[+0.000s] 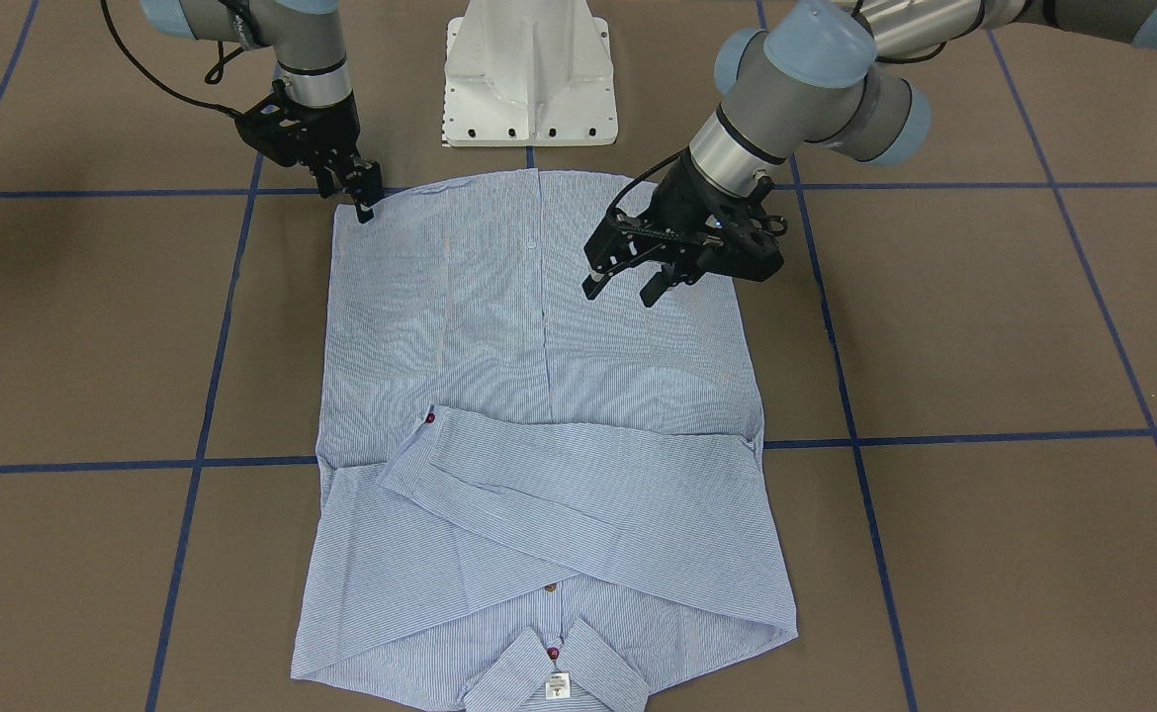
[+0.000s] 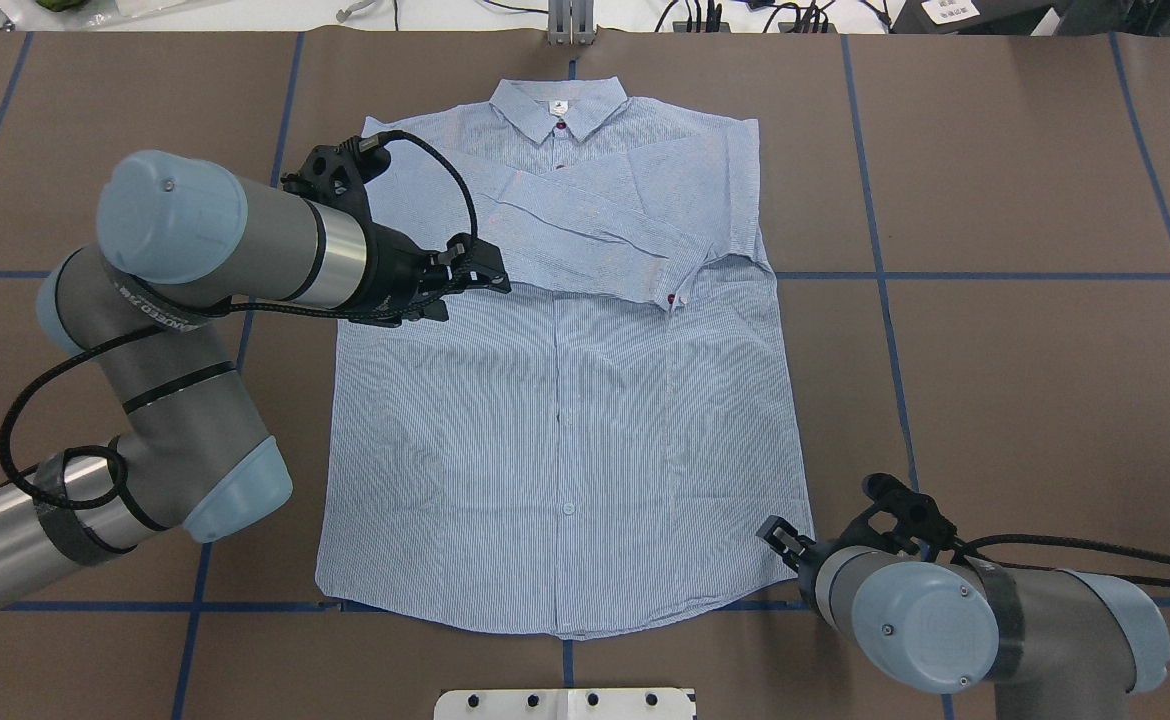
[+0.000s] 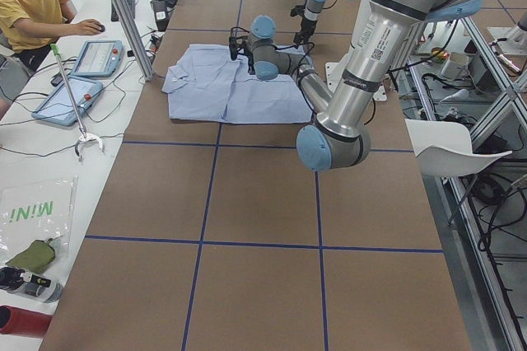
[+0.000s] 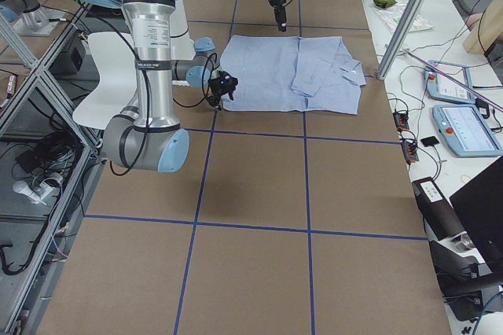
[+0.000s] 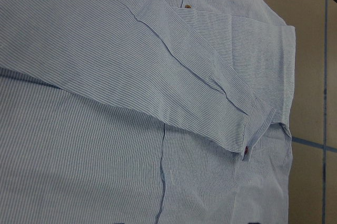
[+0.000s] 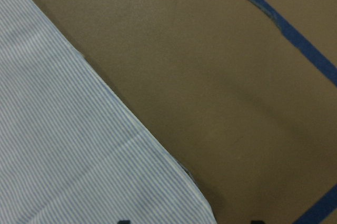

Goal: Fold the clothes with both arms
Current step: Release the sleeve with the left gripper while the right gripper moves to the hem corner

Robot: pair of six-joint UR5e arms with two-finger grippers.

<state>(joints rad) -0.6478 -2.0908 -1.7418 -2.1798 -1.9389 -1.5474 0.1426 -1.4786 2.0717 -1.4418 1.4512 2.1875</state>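
1. The left gripper (image 1: 623,289) is held over the shirt (image 2: 565,420) on the robot's left side, near the lower edge of the folded sleeves. Its fingers are spread and nothing is gripped.
2. The shirt is laid flat and front-up on the brown table (image 2: 995,400), buttoned. The collar (image 2: 560,105) is at the far edge and the hem is nearest the robot. Both sleeves are folded across the chest, and the cuff (image 2: 675,290) of the upper sleeve shows a dark red button.
3. The right gripper (image 2: 777,535) is set low at the hem corner (image 6: 200,203) on the robot's right. In the wrist view its fingertips are seen apart, with the corner lying flat between them.
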